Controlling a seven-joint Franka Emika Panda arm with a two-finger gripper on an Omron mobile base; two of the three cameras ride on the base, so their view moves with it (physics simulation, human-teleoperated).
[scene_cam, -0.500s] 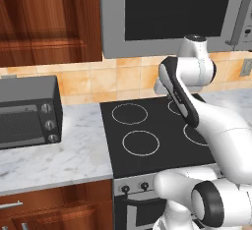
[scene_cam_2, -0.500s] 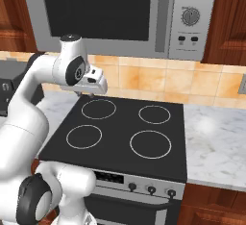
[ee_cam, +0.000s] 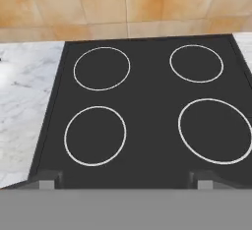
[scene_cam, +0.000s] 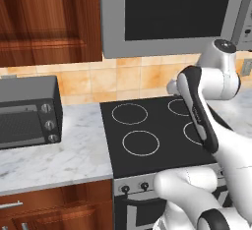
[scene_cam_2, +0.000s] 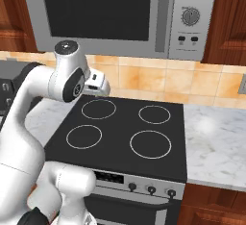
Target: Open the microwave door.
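Now we see wide grey-framed microwave door (scene_cam_2: 103, 15) with black glass shut, above black four-ring cooktop (scene_cam_2: 125, 135); our gripper (ee_cam: 125, 179) above cooktop, fingertips spread, holding nothing.

No readable writing anywhere in the kitchen

The microwave (scene_cam_2: 115, 17) carried a small dark display at the top of its button panel (scene_cam_2: 193, 17), at the right edge beside the microwave door (scene_cam_2: 96, 15), but whatever it showed was too blurred to make out; the round dial and the two small buttons under it bore no marks that could be read. The toaster oven (scene_cam: 28, 111) at the left end of the worktop (scene_cam: 54, 160) had three knobs with no legible figures. The stove (scene_cam_2: 129, 132) showed four plain white rings and unmarked front knobs.
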